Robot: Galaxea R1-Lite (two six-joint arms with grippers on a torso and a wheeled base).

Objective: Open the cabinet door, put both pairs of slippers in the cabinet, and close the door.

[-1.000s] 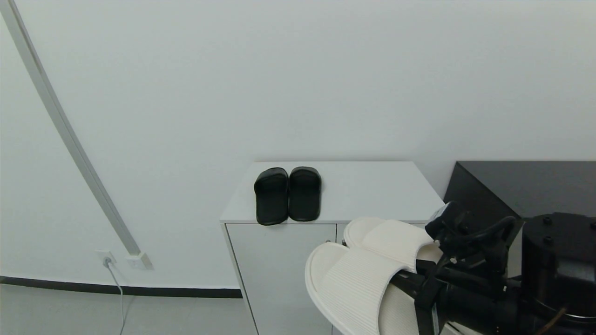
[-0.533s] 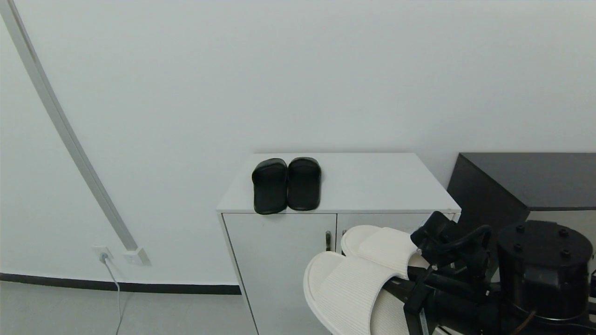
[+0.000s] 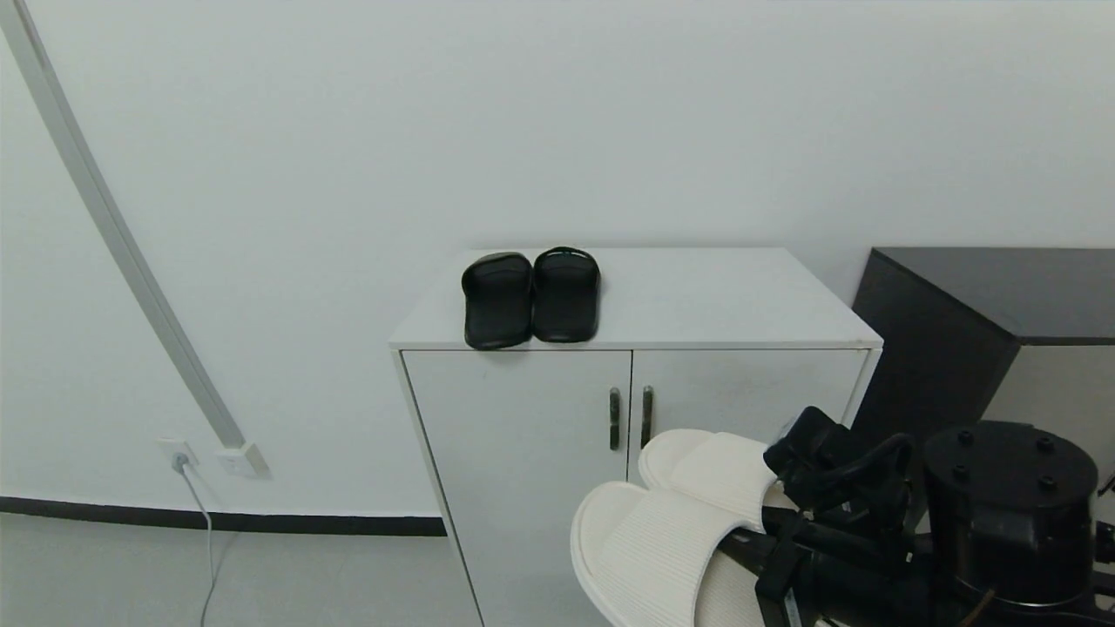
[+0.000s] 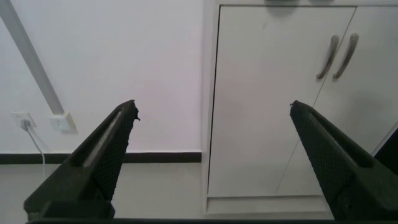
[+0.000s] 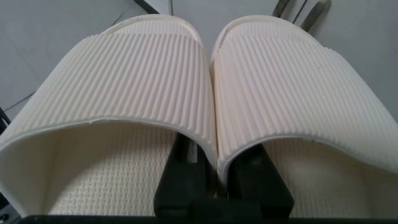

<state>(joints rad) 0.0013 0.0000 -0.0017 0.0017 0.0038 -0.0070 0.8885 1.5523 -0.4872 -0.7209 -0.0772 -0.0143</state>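
Note:
A pair of black slippers (image 3: 531, 296) lies side by side on the left part of the white cabinet's top (image 3: 714, 300). Both cabinet doors are closed, their two dark handles (image 3: 631, 418) meeting at the middle. My right gripper (image 3: 766, 533) is shut on a pair of white ribbed slippers (image 3: 671, 531), pinching their inner strap edges together (image 5: 214, 155), low in front of the right door. The left wrist view has my left gripper (image 4: 213, 109) open with nothing between its fingers, facing the left door (image 4: 267, 124) and the handles (image 4: 339, 56).
A black piece of furniture (image 3: 949, 348) stands right of the cabinet. On the wall to the left run a slanted grey conduit (image 3: 113, 235) and a socket with a cable (image 3: 179, 457) hanging to the grey floor (image 3: 218, 575).
The head camera has shifted: the cabinet now stands higher in the picture, with its doors and handles showing. The white slippers in my right gripper now sit before the right door instead of at the top edge.

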